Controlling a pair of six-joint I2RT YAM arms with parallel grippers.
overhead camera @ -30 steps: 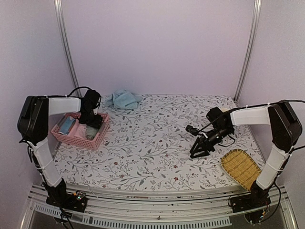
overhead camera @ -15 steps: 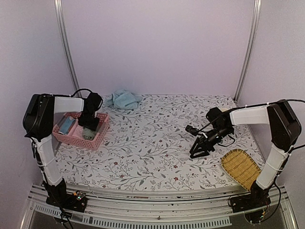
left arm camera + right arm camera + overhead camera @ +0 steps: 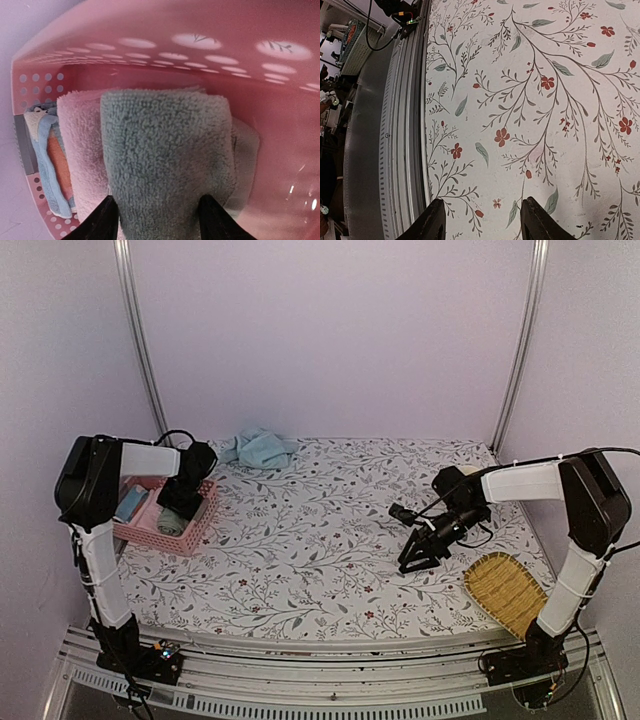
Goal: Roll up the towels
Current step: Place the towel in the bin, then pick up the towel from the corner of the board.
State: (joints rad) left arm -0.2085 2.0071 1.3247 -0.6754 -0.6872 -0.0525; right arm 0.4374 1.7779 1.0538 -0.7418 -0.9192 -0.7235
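A rolled pale sage green towel (image 3: 165,150) lies inside the pink lattice basket (image 3: 197,523). My left gripper (image 3: 157,207) reaches down into the basket, and its two fingers are open over the roll. From above, the left gripper (image 3: 178,508) covers part of the green towel (image 3: 170,524). A light blue towel (image 3: 258,448) lies crumpled at the back edge of the table. My right gripper (image 3: 412,562) hovers open over the flowered cloth at right, and in its own view the right gripper (image 3: 482,210) has nothing between its fingers.
A pink cloth (image 3: 80,150) and a light blue and orange cloth (image 3: 47,160) lie beside the green roll, inside the basket wall (image 3: 280,100). A woven bamboo tray (image 3: 506,592) sits at the front right. The table's front rail (image 3: 402,125) runs close to the right gripper.
The left gripper sank into the basket and closed partway over the green towel roll. The basket slid and turned a little to the left. The right arm stayed still.
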